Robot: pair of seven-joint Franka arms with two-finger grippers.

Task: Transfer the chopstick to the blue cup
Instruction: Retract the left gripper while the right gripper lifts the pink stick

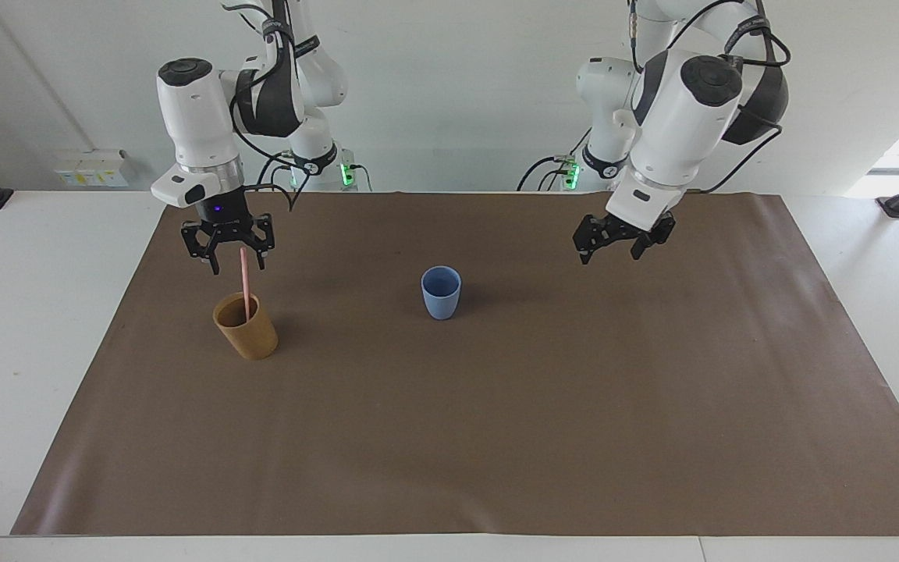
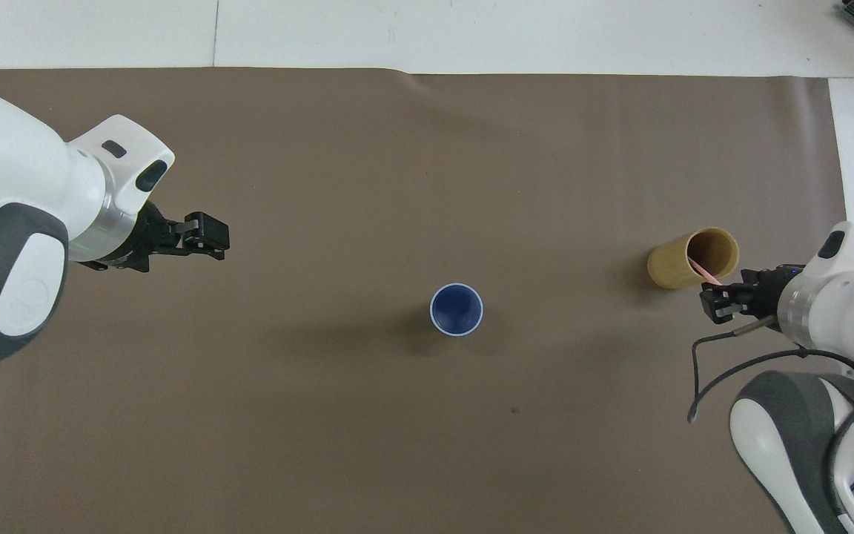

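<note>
Chopstick [image 1: 245, 282] top stands between right gripper's [image 1: 237, 266] parted fingers [image 1: 215, 264].

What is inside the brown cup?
A pink chopstick stands in the brown cup, leaning on its rim, with its top poking out between the fingers of the right gripper. Its bottom end is hidden by the cup's wall.
</note>
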